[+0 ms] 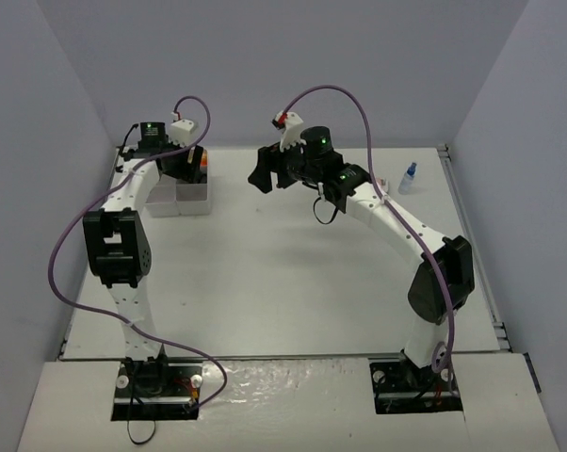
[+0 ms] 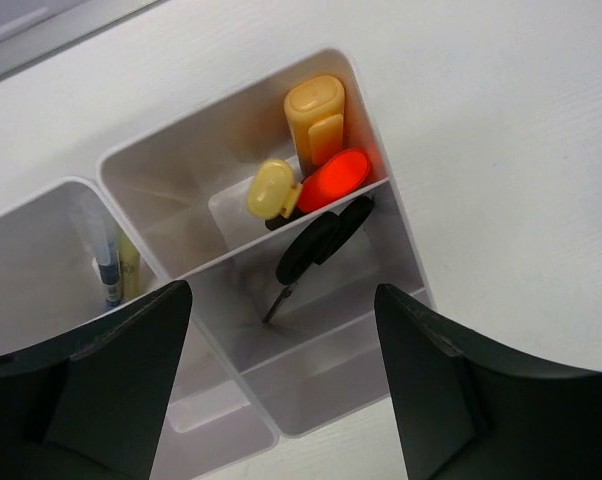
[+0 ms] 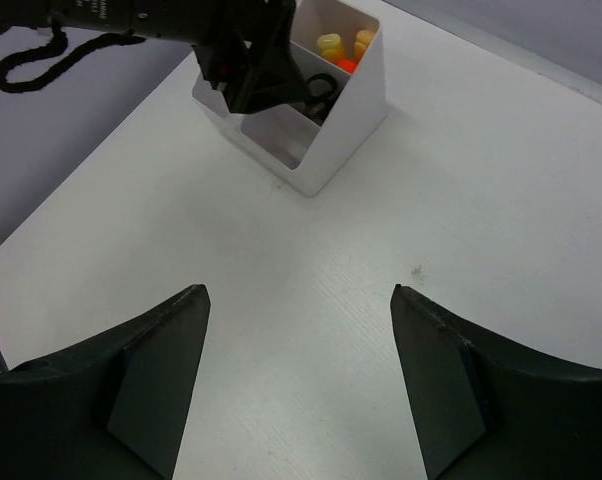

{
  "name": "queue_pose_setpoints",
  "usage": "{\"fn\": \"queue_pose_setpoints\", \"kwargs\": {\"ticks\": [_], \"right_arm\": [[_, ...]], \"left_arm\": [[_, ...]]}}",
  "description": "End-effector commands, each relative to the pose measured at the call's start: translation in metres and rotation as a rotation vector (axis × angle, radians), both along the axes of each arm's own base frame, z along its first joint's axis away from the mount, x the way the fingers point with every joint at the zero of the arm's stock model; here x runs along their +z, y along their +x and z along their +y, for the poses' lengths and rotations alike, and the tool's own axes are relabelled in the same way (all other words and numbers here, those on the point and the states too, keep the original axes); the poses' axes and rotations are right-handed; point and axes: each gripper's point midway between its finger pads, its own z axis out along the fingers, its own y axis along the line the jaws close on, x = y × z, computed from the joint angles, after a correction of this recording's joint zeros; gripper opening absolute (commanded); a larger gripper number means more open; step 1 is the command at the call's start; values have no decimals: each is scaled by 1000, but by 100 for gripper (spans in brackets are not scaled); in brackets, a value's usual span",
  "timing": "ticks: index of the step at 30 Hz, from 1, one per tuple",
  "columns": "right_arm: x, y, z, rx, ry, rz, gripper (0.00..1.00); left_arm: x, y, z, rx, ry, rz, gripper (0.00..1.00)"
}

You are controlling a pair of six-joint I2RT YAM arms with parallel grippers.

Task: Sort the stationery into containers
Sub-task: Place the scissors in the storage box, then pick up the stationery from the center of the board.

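Note:
The white organizer tray (image 1: 191,200) stands at the far left of the table. My left gripper (image 1: 191,166) hovers over it, open and empty (image 2: 281,385). In the left wrist view one compartment holds a yellow stick (image 2: 316,115), a small yellow-capped piece (image 2: 272,188) and the orange marker (image 2: 333,180). The black-handled scissors (image 2: 321,240) stand blade-down in the adjoining compartment. A thin yellowish pencil and a blue-tipped pen (image 2: 106,270) stand in the left compartment. My right gripper (image 1: 262,177) is open and empty (image 3: 299,390) above bare table, right of the tray (image 3: 346,120). The blue-capped bottle (image 1: 409,177) stands at the far right.
The table ends at a back wall and side walls. A metal rail (image 1: 472,245) runs along the right edge. The left gripper's black body (image 3: 251,50) covers the tray's left part in the right wrist view. A small dark speck (image 3: 417,270) marks the tabletop.

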Motion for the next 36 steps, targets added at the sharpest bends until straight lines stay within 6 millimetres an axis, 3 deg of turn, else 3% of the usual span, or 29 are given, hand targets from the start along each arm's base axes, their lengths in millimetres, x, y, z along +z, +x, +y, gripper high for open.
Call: {"fn": "queue_pose_setpoints", "kwargs": {"ticks": [1,6,13,16,22,26,29,30,31,36], "right_arm": [[27,32,-28,-131,84,3,71],[0,57,-82,-310,43,111,71],[-27,76,-137,-494,-95,167,77],[-24,80,-168,-590,-131,171,80],[26,74,-237,-782,-174,72,87],[34,90,-324,-1011,-163,122,87],[14,102,-376,-1134,-164,197,85],[14,105,-385,-1161,-167,194,85],[18,107,-411,-1223,-155,188,87],[-16,134,-454,-1316,-215,229,93]], "left_arm": [[123,8,4,9,7,-253,73],[162,-5,0,12,-18,-289,74],[213,-25,-18,14,-135,-333,74],[208,-38,-25,-2,-168,-302,74],[193,-51,-28,-9,-187,-250,74],[190,-50,-31,-3,-213,-225,74],[193,-51,-35,-14,-231,-214,74],[193,-53,-35,-13,-233,-210,74],[193,-56,-35,-18,-232,-203,74],[191,-71,-33,-36,-197,-183,74]]}}
